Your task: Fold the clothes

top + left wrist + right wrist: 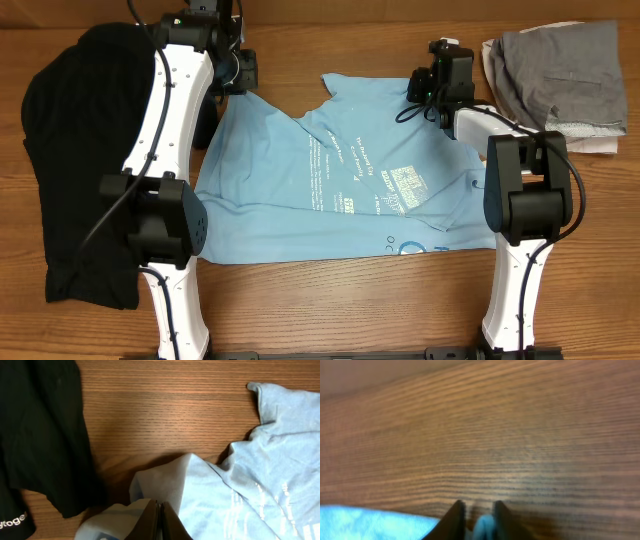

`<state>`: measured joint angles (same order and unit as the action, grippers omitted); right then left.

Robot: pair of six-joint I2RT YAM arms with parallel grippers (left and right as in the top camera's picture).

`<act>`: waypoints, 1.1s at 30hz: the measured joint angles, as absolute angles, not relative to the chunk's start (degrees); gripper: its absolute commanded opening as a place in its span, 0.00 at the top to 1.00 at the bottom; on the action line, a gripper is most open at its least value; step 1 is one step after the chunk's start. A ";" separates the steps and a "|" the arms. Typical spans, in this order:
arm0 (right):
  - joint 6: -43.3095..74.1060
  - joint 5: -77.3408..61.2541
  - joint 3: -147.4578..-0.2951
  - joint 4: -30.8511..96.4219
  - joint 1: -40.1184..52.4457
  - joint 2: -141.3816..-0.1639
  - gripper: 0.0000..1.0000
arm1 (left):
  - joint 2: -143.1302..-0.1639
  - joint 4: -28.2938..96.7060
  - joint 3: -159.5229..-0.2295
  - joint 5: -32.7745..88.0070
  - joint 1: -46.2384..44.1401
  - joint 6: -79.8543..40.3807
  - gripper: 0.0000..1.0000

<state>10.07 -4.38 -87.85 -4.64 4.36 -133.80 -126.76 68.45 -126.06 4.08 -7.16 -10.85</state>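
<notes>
Left arm: reaches from the near edge to the far side. The left gripper has its jaws together, pinching a bunched edge of the light blue short-sleeved T-shirt.
Right arm: elbow bent, right gripper low at the T-shirt's far right edge, jaws closing on blue cloth.
T-shirt: spread across the middle of the brown wooden table.
Large black shirt: heaped at the left.

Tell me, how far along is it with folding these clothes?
Early days. The grey pile at the far right looks folded already. In hand: the light blue T-shirt lies mostly flat, unfolded, and the left gripper pinches its far edge and the right gripper is just closing on it. Still to do: folding it, then the black shirt, heaped at the left.
</notes>
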 measured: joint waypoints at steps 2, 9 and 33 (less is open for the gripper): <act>10.55 -4.45 -88.29 -3.11 4.25 -133.80 0.96 | -126.76 68.16 -126.06 3.97 -7.16 -10.85 0.96; 10.70 -4.51 -98.70 14.63 3.46 -133.95 0.96 | -126.76 68.14 -126.06 2.96 -7.16 -10.85 0.96; 6.35 -4.82 -147.15 97.14 -1.72 -134.54 0.96 | -126.76 75.13 -126.06 -0.99 0.56 -10.85 0.96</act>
